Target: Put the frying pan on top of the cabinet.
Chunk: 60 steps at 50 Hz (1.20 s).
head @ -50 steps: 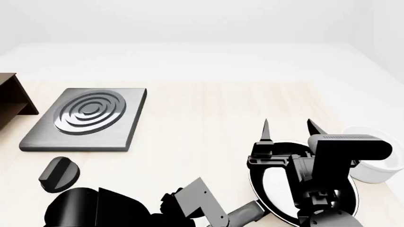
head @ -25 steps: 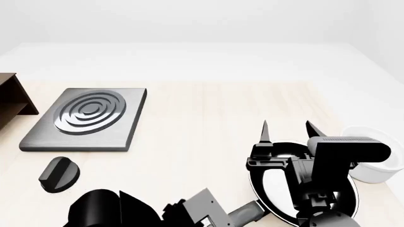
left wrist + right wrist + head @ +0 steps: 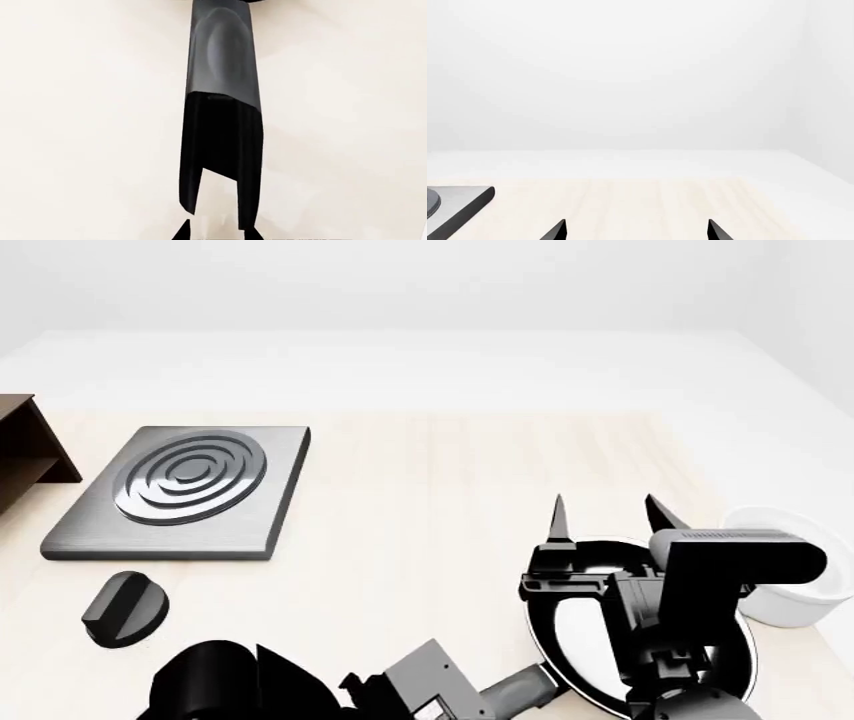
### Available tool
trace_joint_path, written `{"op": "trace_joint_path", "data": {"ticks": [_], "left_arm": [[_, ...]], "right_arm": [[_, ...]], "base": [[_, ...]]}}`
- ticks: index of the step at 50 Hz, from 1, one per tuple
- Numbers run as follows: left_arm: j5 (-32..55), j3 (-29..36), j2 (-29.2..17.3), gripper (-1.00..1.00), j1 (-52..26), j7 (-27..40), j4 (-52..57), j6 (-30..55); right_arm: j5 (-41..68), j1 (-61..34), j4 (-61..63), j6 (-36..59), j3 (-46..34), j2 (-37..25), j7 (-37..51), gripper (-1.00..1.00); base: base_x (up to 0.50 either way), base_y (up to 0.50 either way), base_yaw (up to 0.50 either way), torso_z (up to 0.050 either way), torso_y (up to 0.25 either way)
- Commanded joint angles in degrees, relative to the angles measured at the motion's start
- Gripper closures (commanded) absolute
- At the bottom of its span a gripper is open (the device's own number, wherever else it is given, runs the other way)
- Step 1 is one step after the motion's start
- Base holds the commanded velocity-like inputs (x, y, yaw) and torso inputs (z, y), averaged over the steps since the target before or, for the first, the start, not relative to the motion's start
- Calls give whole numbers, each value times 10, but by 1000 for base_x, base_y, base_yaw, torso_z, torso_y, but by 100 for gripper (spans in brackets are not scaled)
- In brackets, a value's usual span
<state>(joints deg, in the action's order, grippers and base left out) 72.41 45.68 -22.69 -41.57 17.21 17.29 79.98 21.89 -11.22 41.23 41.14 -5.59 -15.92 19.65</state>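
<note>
**A:** Since a second ago, only the left arm has shifted: its dark bulk slid a little rightward along the near edge, toward the pan's handle. What does the next move turn on?

**B:** On that handle. The frying pan (image 3: 641,640) sits on the table (image 3: 427,500) at the near right, just beside the white bowl (image 3: 794,585); its handle (image 3: 223,65) runs left and toward the near edge, straight at the left gripper (image 3: 213,232).

**A:** So the left arm is nearer the handle?

**B:** Yes. In the wrist view the handle's long axis lines up with the gripper's reach, dark tips spread just short of its end, gripping nothing.

**A:** And the right?

**B:** The right gripper (image 3: 610,508) hangs over the pan, fingers splayed, empty, pointing away. The cabinet (image 3: 27,445) lies far left, well apart.
</note>
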Motion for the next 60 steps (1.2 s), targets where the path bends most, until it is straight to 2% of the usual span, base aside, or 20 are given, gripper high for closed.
{"op": "trace_joint_path", "data": {"ticks": [1, 13, 26, 37, 42, 47, 49, 53, 54, 58, 59, 60], "left_arm": [[-27, -14, -24, 100, -6, 12, 11, -12], [-28, -57, -78, 100, -6, 11, 0, -45], [-1, -145, -135, 100, -16, 23, -37, -84], [33, -221, -145, 100, -78, 60, -96, -101], [65, -254, -126, 100, -141, 102, -164, -89], [68, -259, -101, 100, -256, 124, -285, -60], [27, -228, -88, 100, -316, 102, -346, -59], [-58, -158, -60, 100, -388, 41, -431, -87], [-105, -118, -44, 100, -421, -15, -478, -123], [-186, -62, 12, 100, -504, -99, -659, -190], [-214, -44, 39, 100, -536, -123, -745, -217], [-250, -21, 79, 100, -579, -175, -831, -268]], "right_arm": [[3, 1, -1, -2, -1, -2, 3, -100], [4, 2, -7, -9, -3, -3, 4, -100], [7, 3, -4, -7, -3, -6, 8, -100], [11, -2, 0, -3, -6, -9, 11, -100], [12, -5, 0, 0, -7, -9, 12, -100], [14, -9, -2, 2, -10, -10, 12, -100], [15, -11, -1, 3, -11, -10, 12, -100], [15, -14, -4, 2, -15, -10, 13, -100], [15, -13, -4, 1, -16, -9, 13, -100], [16, -12, -6, 0, -16, -9, 13, -100], [16, -12, -6, -1, -16, -9, 13, -100], [16, -11, -6, -1, -16, -10, 13, -100]], "base": [[0, 0, 3, 0, 0], [0, 0, 1, 0, 1], [0, 0, 0, 0, 2], [0, 0, 0, 0, 2], [0, 0, 0, 0, 2], [0, 0, 0, 0, 2], [0, 0, 0, 0, 0], [0, 0, 0, 0, 3], [0, 0, 0, 0, 0], [0, 0, 0, 0, 3], [0, 0, 0, 0, 10], [0, 0, 0, 15, 0]]}}
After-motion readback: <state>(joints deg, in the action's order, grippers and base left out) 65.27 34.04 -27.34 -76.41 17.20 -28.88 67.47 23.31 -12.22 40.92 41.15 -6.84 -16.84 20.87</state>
